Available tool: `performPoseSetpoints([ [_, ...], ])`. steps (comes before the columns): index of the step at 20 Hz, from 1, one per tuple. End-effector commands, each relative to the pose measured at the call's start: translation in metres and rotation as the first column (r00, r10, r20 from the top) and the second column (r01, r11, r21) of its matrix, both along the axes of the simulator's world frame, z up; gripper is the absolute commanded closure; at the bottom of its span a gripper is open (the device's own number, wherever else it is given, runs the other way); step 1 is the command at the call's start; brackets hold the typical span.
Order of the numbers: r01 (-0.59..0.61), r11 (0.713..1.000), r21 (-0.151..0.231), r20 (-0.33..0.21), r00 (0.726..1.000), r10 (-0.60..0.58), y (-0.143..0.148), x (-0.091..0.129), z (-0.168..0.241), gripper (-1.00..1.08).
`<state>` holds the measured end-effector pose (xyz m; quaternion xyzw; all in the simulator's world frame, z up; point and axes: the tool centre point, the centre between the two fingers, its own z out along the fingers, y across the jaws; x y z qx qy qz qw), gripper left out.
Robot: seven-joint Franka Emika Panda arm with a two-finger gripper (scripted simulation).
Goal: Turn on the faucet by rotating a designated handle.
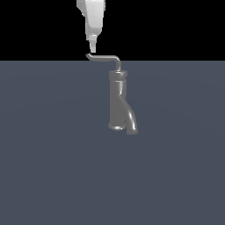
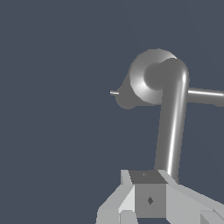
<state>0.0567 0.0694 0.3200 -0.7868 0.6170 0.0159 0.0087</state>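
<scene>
The grey faucet [image 1: 117, 99] stands upright in the middle of the exterior view, with a collar near its top and a short curved spout [image 1: 131, 124] at its base. The thin handle [image 1: 104, 56] rises from the top and bends toward the exterior view's left, ending in a small upturned tip. My white gripper [image 1: 92, 49] hangs straight above that tip, touching it or just clear of it. In the wrist view the faucet [image 2: 146, 78] shows end-on, and the handle [image 2: 171, 122] runs from it to my gripper [image 2: 148, 178]. No gap shows between the fingers, and nothing is held.
A flat blue-grey surface [image 1: 52, 154] spreads all around the faucet. In the wrist view a thin bright bar [image 2: 205, 96] sticks out sideways past the faucet body, with a small stub [image 2: 114, 92] on the opposite side.
</scene>
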Motion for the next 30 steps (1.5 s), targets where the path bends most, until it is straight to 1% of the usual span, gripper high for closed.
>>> performPoseSetpoints([
  [1, 0.039, 0.999, -0.012, 0.005, 0.999, -0.039, 0.002, 0.008, -0.007, 1.08],
  [7, 0.092, 0.995, -0.030, 0.013, 0.996, -0.091, 0.005, 0.017, -0.018, 1.08],
  [15, 0.100, 0.994, -0.033, 0.014, 0.995, -0.100, 0.005, 0.019, -0.020, 1.08],
  [30, 0.100, 0.994, -0.033, 0.014, 0.995, -0.100, 0.002, -0.019, -0.020, 1.08],
])
